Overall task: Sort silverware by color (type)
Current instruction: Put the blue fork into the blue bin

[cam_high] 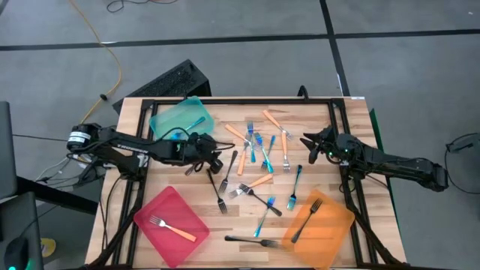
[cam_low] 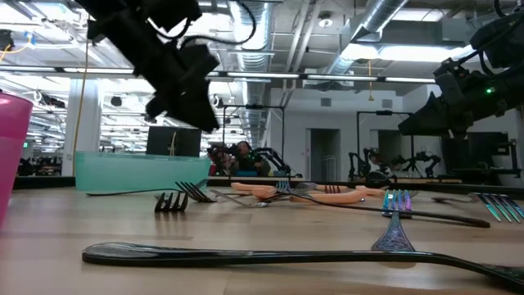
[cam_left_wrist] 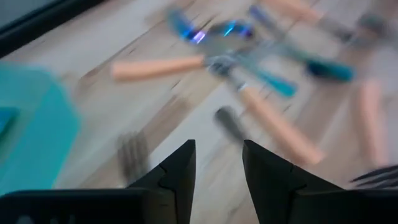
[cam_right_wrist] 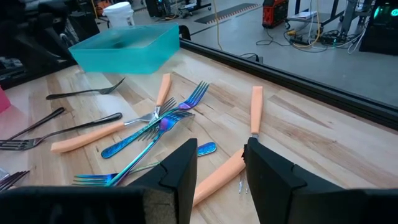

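Forks [cam_high: 259, 154] without readable markings

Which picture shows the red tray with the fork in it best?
The high view: the whole red tray shows from above, with one orange-handled fork lying inside. The low view catches only a pink edge. The right wrist view shows a sliver; the left wrist view shows none of it.

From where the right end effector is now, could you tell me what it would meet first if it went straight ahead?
Probably the orange-handled fork lying just beyond the open right end effector, at the edge of the fork cluster. Depth is unclear, since the end effector seems to be above the table, so it could pass over it.
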`<state>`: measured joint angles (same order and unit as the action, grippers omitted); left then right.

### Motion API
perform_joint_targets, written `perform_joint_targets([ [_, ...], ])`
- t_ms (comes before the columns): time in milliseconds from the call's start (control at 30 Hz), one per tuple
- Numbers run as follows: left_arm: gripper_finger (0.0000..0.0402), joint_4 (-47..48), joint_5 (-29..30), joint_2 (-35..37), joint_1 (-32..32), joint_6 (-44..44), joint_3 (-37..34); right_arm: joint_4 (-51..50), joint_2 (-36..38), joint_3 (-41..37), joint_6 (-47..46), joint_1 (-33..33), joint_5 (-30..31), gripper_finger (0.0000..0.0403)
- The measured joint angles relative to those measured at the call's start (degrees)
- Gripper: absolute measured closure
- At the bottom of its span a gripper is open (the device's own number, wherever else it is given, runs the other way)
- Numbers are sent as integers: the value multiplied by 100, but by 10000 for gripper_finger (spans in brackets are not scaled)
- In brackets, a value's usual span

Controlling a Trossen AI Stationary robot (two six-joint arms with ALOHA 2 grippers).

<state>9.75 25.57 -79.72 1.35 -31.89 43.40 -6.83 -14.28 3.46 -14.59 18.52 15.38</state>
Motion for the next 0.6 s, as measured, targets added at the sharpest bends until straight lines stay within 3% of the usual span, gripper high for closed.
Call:
perform_joint_targets([
  [133,286,-517,-71,-15,78,112,0,0,0,0,-23,0,0,248],
  [333,286,-1127,445,-15,142,269,0,0,0,-1,-170,0,-1,248],
  [600,286,-2257,-149,-15,505,959,0,1,0,-1,-135,0,25,248],
])
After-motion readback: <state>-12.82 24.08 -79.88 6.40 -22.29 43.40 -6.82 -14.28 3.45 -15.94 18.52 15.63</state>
